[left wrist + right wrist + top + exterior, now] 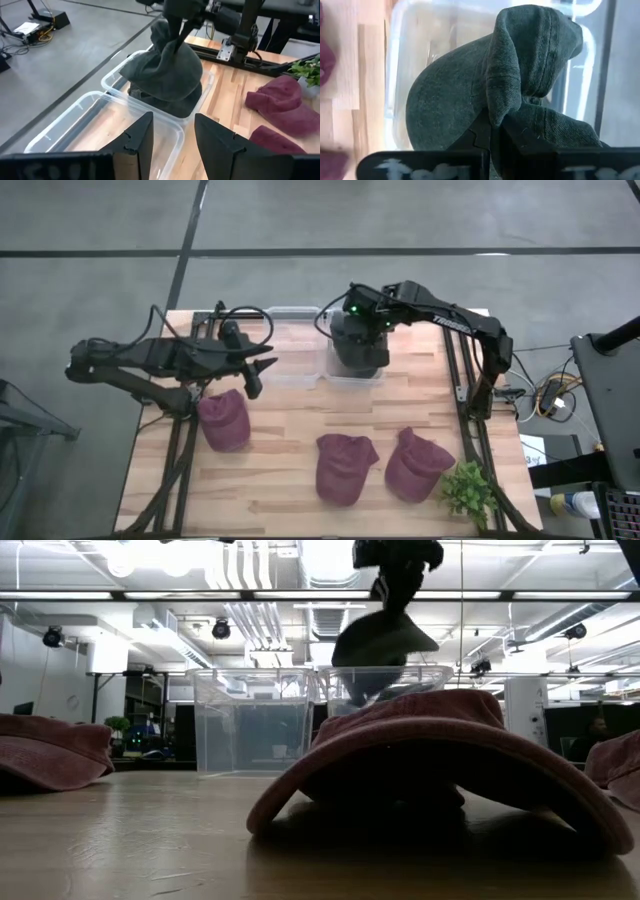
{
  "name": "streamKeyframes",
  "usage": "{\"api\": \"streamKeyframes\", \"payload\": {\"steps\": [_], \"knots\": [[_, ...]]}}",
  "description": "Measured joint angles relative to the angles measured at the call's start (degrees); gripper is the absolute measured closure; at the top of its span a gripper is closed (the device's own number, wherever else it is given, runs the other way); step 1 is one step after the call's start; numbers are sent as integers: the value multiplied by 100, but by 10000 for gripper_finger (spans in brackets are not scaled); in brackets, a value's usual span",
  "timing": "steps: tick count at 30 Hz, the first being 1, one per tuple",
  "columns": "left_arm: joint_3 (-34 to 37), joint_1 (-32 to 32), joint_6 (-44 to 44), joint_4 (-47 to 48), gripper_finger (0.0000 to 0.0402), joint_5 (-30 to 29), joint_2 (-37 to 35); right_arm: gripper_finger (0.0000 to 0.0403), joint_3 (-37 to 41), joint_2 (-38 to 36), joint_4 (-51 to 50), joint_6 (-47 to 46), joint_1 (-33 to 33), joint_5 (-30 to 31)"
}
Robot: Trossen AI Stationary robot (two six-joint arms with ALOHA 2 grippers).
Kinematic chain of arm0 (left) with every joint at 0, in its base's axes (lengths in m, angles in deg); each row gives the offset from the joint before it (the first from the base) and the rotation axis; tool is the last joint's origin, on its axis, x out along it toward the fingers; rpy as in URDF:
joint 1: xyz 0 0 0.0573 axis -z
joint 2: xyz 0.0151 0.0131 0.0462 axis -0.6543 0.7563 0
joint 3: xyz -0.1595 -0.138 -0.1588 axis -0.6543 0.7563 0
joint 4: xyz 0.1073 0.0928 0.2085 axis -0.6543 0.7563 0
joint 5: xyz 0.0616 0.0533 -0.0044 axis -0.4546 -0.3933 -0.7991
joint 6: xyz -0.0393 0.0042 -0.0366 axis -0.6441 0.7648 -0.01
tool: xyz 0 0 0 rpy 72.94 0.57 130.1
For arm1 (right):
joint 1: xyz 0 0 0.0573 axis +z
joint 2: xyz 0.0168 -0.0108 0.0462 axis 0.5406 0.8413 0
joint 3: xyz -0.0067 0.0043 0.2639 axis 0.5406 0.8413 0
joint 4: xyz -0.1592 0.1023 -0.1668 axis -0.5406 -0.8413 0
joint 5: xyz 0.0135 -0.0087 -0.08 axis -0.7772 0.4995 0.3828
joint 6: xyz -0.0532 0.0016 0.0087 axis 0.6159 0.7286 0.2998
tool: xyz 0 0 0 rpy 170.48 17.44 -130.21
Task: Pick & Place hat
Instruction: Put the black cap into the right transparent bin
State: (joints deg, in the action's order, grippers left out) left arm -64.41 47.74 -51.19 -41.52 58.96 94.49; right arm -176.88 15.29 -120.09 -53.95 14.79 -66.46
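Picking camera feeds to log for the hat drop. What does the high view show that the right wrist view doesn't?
Only the high view shows both arms, the left end effector open beside the left clear bin, three maroon hats on the table, and a small green plant.

Only the right wrist view shows the grip itself: the right end effector pinching a fold of the dark grey hat.

Both show that hat hanging over the right clear bin, with bare wood beside it.

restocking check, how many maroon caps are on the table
3: one maroon fabric cap near the left gripper, one at the front centre, one beside the green plant.
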Motion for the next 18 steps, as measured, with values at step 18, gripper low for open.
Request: {"api": "streamKeyframes", "payload": {"steps": [18], "knots": [[520, 0, -9, -616, 264, 5, -248, 394, 906, 6, 715, -99, -61, -38]]}}
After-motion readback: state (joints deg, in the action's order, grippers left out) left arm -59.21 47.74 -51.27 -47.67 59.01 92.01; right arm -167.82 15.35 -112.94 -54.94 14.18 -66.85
